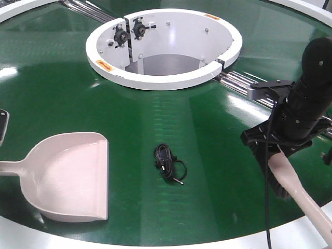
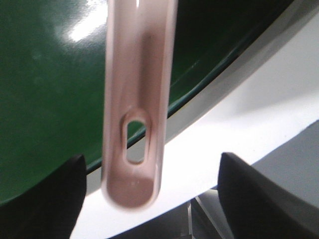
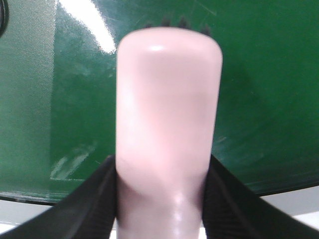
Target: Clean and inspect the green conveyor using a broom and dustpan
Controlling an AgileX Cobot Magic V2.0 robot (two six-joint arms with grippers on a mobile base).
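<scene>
A glossy green conveyor fills the front view, curving round a white ring hub, with silver rollers running out from the hub to the right and a white rim along the near edge. The dustpan lies on the belt at the near left, its wide lip towards the middle and its handle leading off the left edge of the view. Just right of its lip, apart from it, lies a small coiled black cable. The left gripper is spread wide; in its wrist view the dustpan's slotted handle end sits between the two dark fingers with a gap on each side, over the line where belt meets rim. At the right, the right gripper is clamped on the broom, whose handle slants down to the near right corner. In the right wrist view the black fingers press both sides of the broom's pale back, with the bristle tips showing beyond it over the belt.
</scene>
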